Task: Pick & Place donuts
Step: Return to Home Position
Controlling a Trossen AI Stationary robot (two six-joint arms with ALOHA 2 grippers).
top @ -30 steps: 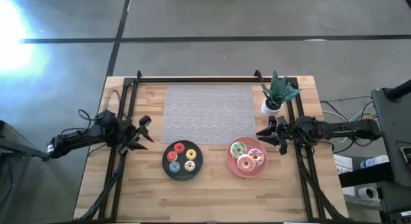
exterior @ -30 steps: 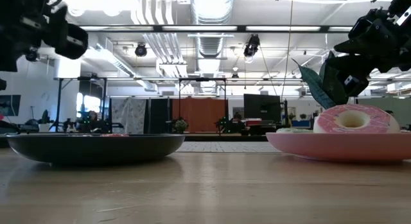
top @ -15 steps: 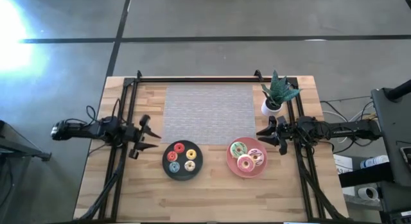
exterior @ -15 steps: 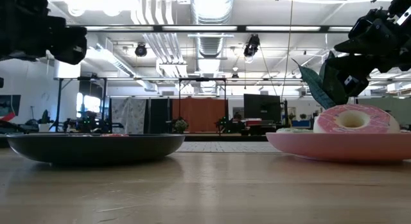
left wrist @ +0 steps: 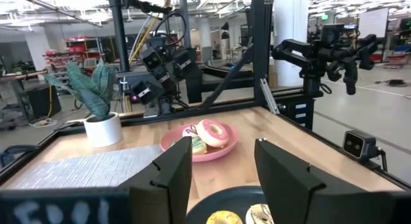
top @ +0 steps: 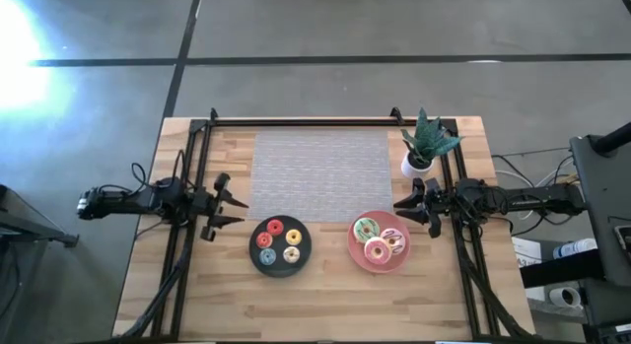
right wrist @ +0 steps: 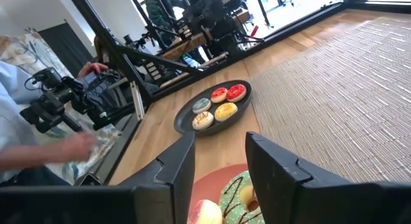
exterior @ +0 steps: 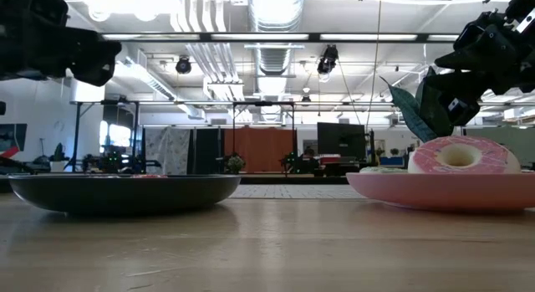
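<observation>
Several tiny donuts (top: 279, 241) lie on the round black plate (top: 280, 268) near the table's middle; they also show in the right wrist view (right wrist: 218, 108). Three larger donuts (top: 379, 240), one green, one pink and one white with stripes, lie on the round pink plate (top: 355, 253). My left gripper (top: 235, 210) hangs open at the table's left side, left of the black plate, pointing level toward it (left wrist: 223, 150). My right gripper (top: 399, 211) hangs open at the right, by the pink plate's far right rim (right wrist: 219, 147). Neither has anything between its fingers.
A grey woven mat (top: 320, 174) covers the far middle of the table. A potted plant (top: 424, 147) stands at the far right, close behind my right gripper. Black frame rails (top: 187, 216) run along both sides. Beyond the table's near edge is a person's hand (right wrist: 77, 144).
My left arm has swung round, and its gripper has turned and rolled. It now points straight toward the table's right edge and sits a little lower. Its fingers stay open. The right arm, the plates and the donuts have kept still.
</observation>
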